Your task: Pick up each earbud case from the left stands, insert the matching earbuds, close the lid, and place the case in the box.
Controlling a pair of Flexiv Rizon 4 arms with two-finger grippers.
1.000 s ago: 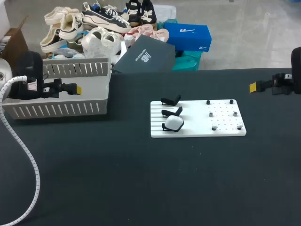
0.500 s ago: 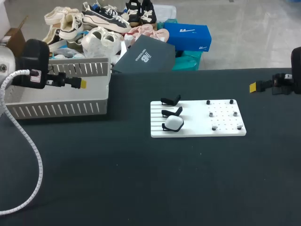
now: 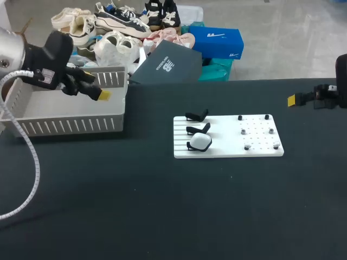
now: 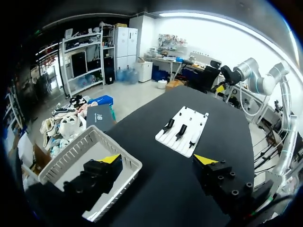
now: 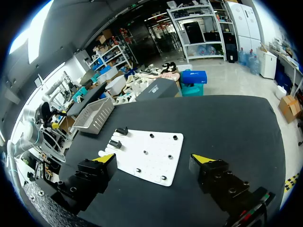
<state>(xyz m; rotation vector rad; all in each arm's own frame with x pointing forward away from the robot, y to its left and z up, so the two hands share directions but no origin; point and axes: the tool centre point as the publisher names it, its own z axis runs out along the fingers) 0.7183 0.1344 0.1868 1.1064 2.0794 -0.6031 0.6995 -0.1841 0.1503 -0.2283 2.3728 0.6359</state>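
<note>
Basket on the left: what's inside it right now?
Only pale, bare floor shows inside the basket; nothing lies on the part in view. The left gripper covers part of the inside, and the near wall hides the floor just behind it.

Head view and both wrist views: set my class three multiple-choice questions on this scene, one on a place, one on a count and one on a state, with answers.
1. Where is the white earbud case?
A on the bare table
B on the nearest stand
C on the farthest stand

2. How many black stands are on the white board?
A two
B three
C five

3. How is the left gripper?
A open and empty
B shut on a case
C shut on an earbud

Answers:
1 B, it sits on the stand at the board's front edge.
2 B, three stand in a row at the board's left.
3 A, its fingers are apart over the basket with nothing between them.
</note>
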